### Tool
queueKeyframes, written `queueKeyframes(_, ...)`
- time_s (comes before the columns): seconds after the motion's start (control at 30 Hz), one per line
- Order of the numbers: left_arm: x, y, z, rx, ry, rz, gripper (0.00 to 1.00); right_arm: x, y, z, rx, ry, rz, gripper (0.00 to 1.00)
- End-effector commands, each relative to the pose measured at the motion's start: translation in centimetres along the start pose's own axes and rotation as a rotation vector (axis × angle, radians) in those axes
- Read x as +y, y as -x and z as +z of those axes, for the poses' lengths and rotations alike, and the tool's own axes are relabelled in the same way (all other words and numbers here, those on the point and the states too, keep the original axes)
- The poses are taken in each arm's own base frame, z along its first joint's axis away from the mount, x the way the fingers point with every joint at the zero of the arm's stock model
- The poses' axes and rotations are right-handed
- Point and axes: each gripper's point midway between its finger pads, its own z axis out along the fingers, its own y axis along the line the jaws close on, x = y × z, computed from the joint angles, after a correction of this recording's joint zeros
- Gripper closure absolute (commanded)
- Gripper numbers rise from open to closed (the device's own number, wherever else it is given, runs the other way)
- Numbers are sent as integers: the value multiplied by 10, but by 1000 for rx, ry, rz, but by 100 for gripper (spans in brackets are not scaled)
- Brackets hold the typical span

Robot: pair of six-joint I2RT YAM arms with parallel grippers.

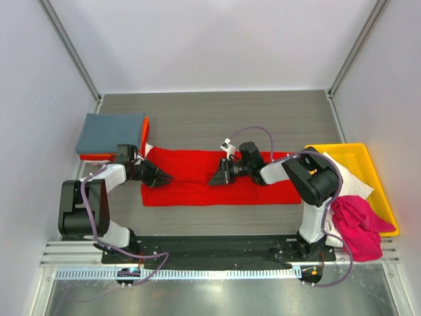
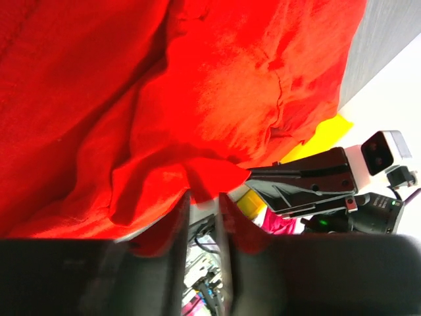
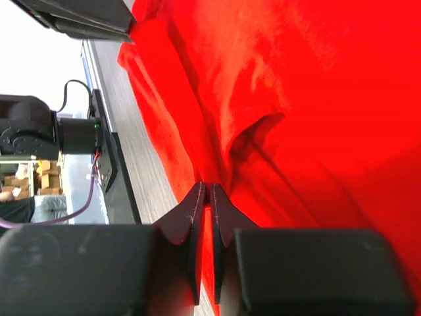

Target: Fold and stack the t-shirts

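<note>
A bright red t-shirt [image 1: 217, 179] lies as a long folded strip across the middle of the table. My left gripper [image 1: 162, 176] rests low over its left end. In the left wrist view its fingers [image 2: 176, 224] stand a little apart, with the red cloth's edge [image 2: 197, 178] at their tips and nothing deeper between them. My right gripper [image 1: 217, 176] is at the strip's middle, facing left. Its jaws [image 3: 206, 187] are almost together on a thin fold of red cloth [image 3: 276, 85]. A folded grey-blue t-shirt [image 1: 110, 131] tops a stack at the back left, with an orange t-shirt [image 1: 145, 127] under it.
A yellow tray [image 1: 368, 155] stands at the right edge with a white t-shirt [image 1: 348, 176] in it. A crumpled magenta t-shirt [image 1: 358, 227] hangs over the tray's near corner. The two arm bases sit on the black rail [image 1: 210, 247] at the near edge.
</note>
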Motion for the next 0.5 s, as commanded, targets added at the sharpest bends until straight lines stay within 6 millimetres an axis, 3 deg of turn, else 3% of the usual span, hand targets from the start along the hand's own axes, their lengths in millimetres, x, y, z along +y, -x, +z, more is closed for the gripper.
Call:
queueKeyframes(0.0, -23, 10, -7, -39, -68, 60, 73, 2, 20, 2, -45, -11, -30, 86)
queueKeyframes(0.13, -31, 10, -14, -62, -90, 89, 51, 1, 23, 0, -52, -28, -37, 81)
queueKeyframes(0.2, -35, 12, -19, -84, -93, 108, 45, 2, 26, -1, -60, -35, -37, 72)
queueKeyframes(0.23, -35, 11, -20, -84, -88, 125, 44, 3, 26, -3, -64, -36, -38, 61)
queueKeyframes(0.3, -43, 11, -28, -108, -104, 162, 43, 8, 33, -8, -93, -52, -58, 54)
queueKeyframes(0.47, -45, 6, -42, -158, -74, 257, 43, 14, 47, -27, -133, -141, -90, 55)
